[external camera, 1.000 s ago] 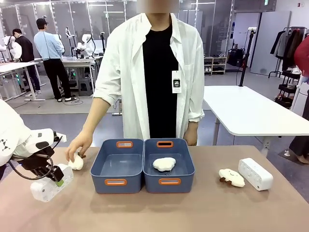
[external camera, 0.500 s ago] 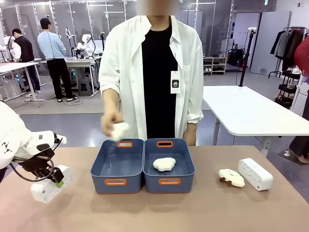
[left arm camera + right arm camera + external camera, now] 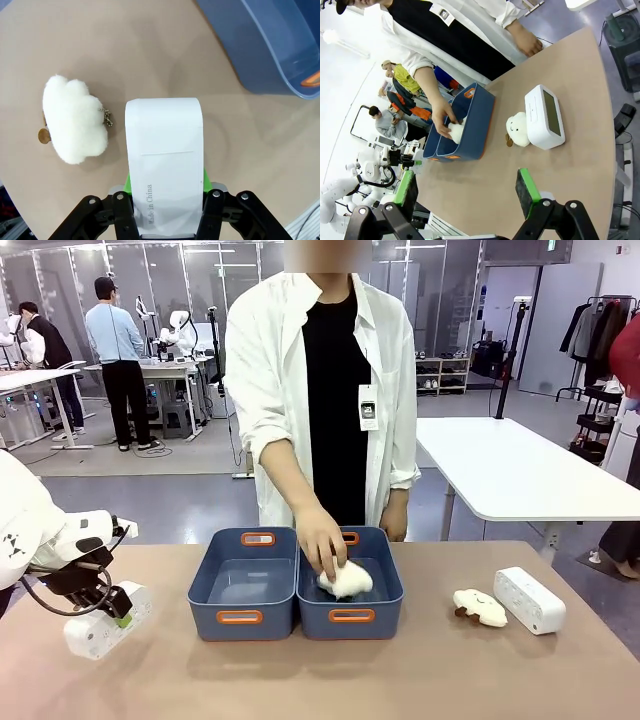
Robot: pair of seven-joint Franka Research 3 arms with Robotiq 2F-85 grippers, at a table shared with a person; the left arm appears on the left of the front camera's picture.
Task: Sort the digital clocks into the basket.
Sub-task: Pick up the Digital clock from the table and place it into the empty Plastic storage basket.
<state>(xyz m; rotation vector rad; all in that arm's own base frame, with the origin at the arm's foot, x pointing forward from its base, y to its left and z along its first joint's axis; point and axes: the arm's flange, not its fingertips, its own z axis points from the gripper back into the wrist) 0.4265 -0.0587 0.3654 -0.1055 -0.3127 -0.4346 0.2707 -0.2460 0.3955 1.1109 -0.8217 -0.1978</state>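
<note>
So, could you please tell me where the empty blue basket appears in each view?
Front view: the empty basket sits left of centre, beside its twin.
Left wrist view: top right corner, beyond the clock held by the left end effector.
Right wrist view: left of centre, the farther of the two baskets.
Shared landmark: the tan table.

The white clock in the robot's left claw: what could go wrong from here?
The left gripper pinches the clock near its middle, with both ends sticking out, so it might tilt or slip. The person's hand is down in the right-hand bin, right beside the other bin; an arm swinging in could brush it.
</note>
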